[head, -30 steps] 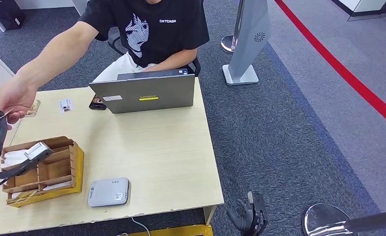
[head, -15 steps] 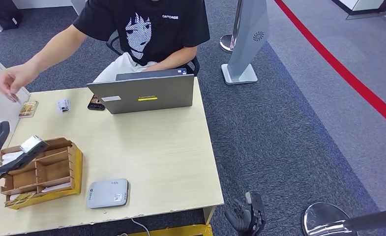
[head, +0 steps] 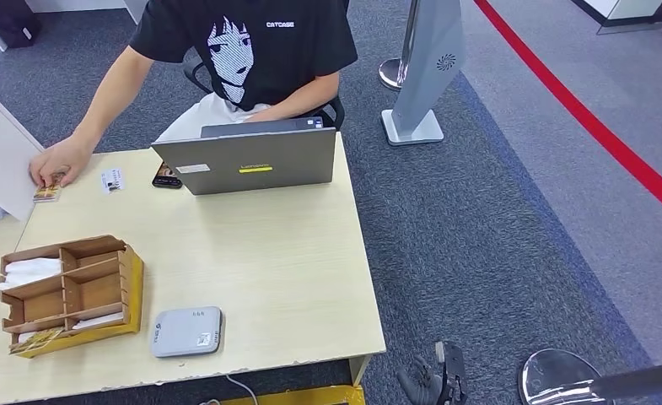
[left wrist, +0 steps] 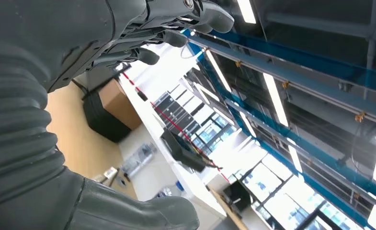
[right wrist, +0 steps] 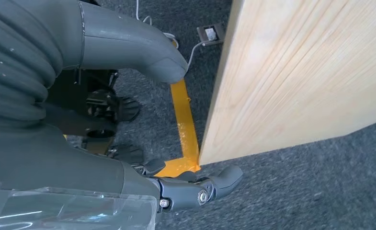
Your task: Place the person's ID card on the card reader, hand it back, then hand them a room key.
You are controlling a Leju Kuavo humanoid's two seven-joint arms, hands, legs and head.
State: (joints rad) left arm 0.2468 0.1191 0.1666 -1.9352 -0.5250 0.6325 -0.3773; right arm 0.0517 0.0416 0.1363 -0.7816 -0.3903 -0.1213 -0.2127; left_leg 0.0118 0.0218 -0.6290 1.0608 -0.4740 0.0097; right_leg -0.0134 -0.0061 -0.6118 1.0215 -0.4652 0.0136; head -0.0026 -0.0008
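Person's hand (head: 57, 162) rests on a card (head: 46, 192) at the surface's (head: 260, 253) far left corner; card face unreadable. Card reader (head: 186, 330) near front edge, beside wooden organizer (head: 70, 294). Left hand (left wrist: 128, 33) empty, fingers apart. Right hand (head: 433, 384) hangs low, empty, partly cut off, fingers loosely spread.

I see a matt pale wood-grain table (head: 268, 278), a bare wooden organiser (head: 70, 291) beside a smooth grey plastic card reader (head: 186, 330), a matt grey laptop (head: 247, 159), and rough carpet (head: 479, 211).
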